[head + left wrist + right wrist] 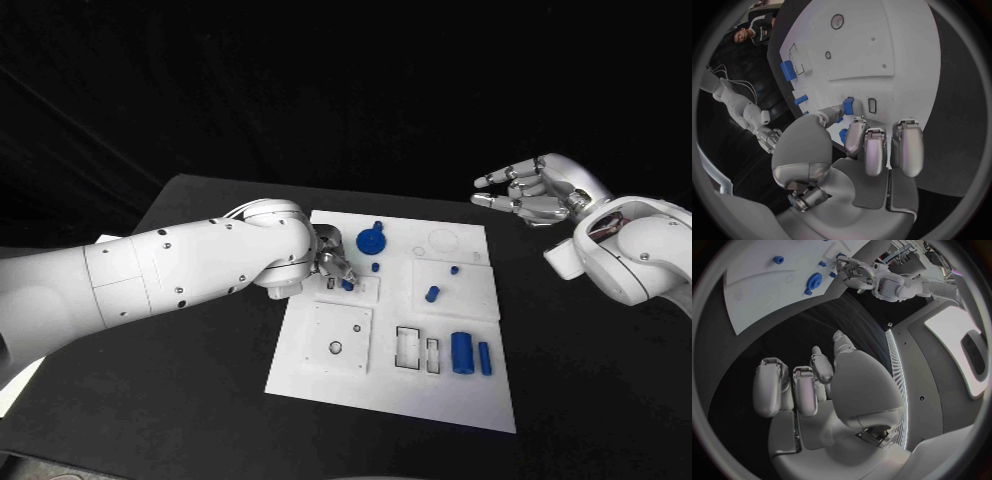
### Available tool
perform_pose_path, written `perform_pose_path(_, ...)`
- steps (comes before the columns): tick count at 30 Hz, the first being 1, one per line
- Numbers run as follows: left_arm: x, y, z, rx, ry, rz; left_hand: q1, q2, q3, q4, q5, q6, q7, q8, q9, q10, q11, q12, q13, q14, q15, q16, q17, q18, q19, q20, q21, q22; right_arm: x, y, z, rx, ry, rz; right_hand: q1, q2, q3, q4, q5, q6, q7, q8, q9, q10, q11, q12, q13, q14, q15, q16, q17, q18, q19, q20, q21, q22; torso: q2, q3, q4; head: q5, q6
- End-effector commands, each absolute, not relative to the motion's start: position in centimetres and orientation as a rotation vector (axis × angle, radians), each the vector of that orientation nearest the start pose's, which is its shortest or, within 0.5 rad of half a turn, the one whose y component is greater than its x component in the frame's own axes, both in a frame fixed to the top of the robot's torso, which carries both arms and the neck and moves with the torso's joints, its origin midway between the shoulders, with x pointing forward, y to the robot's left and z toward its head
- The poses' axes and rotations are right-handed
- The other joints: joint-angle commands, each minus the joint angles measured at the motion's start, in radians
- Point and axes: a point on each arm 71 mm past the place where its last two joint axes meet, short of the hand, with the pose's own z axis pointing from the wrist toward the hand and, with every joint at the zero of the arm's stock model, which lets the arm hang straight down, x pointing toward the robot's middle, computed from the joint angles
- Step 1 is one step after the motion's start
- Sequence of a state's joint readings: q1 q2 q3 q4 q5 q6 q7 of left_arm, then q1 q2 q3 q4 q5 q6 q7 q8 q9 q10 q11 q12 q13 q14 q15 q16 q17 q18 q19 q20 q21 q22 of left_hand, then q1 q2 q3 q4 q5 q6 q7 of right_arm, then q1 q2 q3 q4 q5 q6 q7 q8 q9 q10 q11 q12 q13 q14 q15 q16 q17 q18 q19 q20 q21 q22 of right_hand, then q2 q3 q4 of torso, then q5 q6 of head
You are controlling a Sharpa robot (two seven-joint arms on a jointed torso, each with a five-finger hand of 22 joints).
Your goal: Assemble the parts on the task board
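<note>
Left hand (329, 268) is low over the far-left part of the white board (325, 375), thumb and a finger pinching a small blue block (848, 106); the other fingers (907, 145) lie straight and together above the board. The block sits just beside a small dark-rimmed slot (872, 104).

Right hand (528, 193) hangs in the air off the board's far right corner, well apart from every part, fingers loosely curled and spread, holding nothing.

On the board: blue gear (372, 239) at the far edge, small blue peg (431, 293) mid-board, two blue cylinders (463, 351) near the right edge.
</note>
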State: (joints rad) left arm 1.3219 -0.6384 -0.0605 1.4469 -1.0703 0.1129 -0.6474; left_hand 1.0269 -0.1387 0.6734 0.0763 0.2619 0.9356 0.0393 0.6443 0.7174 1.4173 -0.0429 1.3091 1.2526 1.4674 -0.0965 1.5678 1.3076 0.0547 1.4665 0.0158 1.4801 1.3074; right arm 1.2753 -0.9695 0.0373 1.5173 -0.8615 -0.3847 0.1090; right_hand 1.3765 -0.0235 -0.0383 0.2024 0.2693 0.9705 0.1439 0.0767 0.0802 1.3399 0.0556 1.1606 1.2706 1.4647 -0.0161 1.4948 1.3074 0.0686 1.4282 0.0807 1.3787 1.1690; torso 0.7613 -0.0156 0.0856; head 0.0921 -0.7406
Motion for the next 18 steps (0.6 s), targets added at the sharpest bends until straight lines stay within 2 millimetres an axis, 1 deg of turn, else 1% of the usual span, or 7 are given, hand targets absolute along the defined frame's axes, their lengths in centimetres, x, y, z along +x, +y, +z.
perform_pose_path(1, 50.27, 13.85, -18.53, -0.124, 2.302, -0.376, -0.010, 0.001, -0.009, 0.003, -0.002, 0.012, -0.020, -0.007, 0.000, 0.003, -0.006, 0.003, 0.002, 0.103, -0.006, 0.003, 0.263, -0.020, 0.046, -0.007, 0.003, 0.090, 50.43, -26.95, -11.18, 0.362, 1.477, 0.959, 0.006, 0.006, -0.001, -0.005, 0.005, 0.008, 0.002, -0.002, 0.000, -0.007, 0.002, -0.005, -0.002, 0.079, -0.004, -0.003, 0.152, 0.010, -0.008, 0.001, -0.006, -0.001, 0.001, -0.0004, -0.0004, 0.001, 0.000)
perform_pose_path(4, 50.34, 13.80, -18.56, -0.123, 2.304, -0.375, -0.012, -0.001, -0.015, 0.003, -0.002, 0.014, -0.021, -0.006, 0.001, 0.004, -0.007, 0.005, 0.003, 0.103, -0.008, 0.003, 0.263, -0.020, 0.046, -0.008, 0.004, 0.092, 50.42, -26.99, -11.17, 0.362, 1.476, 0.958, 0.007, 0.005, -0.001, -0.006, 0.007, 0.007, 0.002, -0.003, 0.000, -0.008, 0.002, -0.007, -0.003, 0.079, -0.004, -0.004, 0.151, 0.010, -0.008, 0.001, -0.007, -0.002, 0.000, 0.0000, -0.0011, 0.002, -0.001)
perform_pose_path(8, 50.38, 13.73, -18.59, -0.120, 2.308, -0.374, -0.015, -0.002, -0.020, 0.004, -0.002, 0.017, -0.023, -0.004, 0.002, 0.006, -0.008, 0.007, 0.006, 0.103, -0.009, 0.003, 0.263, -0.020, 0.047, -0.009, 0.005, 0.094, 50.40, -27.02, -11.15, 0.363, 1.473, 0.957, 0.007, 0.005, -0.001, -0.006, 0.007, 0.007, 0.002, -0.003, 0.000, -0.008, 0.002, -0.007, -0.003, 0.079, -0.004, -0.004, 0.151, 0.010, -0.008, 0.001, -0.007, -0.002, 0.000, 0.0005, -0.0006, 0.000, -0.003)
perform_pose_path(11, 50.41, 13.71, -18.61, -0.119, 2.309, -0.373, -0.018, -0.003, -0.028, 0.005, -0.002, 0.022, -0.025, -0.001, 0.004, 0.007, -0.010, 0.010, 0.009, 0.103, -0.010, 0.003, 0.263, -0.021, 0.048, -0.011, 0.007, 0.097, 50.39, -27.04, -11.12, 0.363, 1.470, 0.957, 0.008, 0.003, -0.002, -0.008, 0.010, 0.005, 0.003, -0.004, -0.001, -0.010, 0.003, -0.010, -0.005, 0.079, -0.004, -0.005, 0.151, 0.010, -0.009, 0.001, -0.008, -0.004, 0.000, -0.0001, 0.0005, -0.001, -0.004)
perform_pose_path(18, 50.56, 13.80, -18.65, -0.112, 2.309, -0.362, -0.033, -0.005, -0.056, 0.012, -0.002, 0.033, -0.030, 0.007, 0.008, 0.012, -0.014, 0.015, 0.015, 0.103, -0.014, 0.003, 0.263, -0.022, 0.050, -0.015, 0.009, 0.102, 50.36, -27.03, -11.10, 0.362, 1.468, 0.958, 0.008, 0.003, -0.003, -0.009, 0.011, 0.003, 0.003, -0.005, -0.001, -0.011, 0.003, -0.012, -0.006, 0.079, -0.004, -0.005, 0.150, 0.010, -0.009, 0.001, -0.008, -0.005, 0.000, -0.0003, -0.0002, 0.000, -0.005)
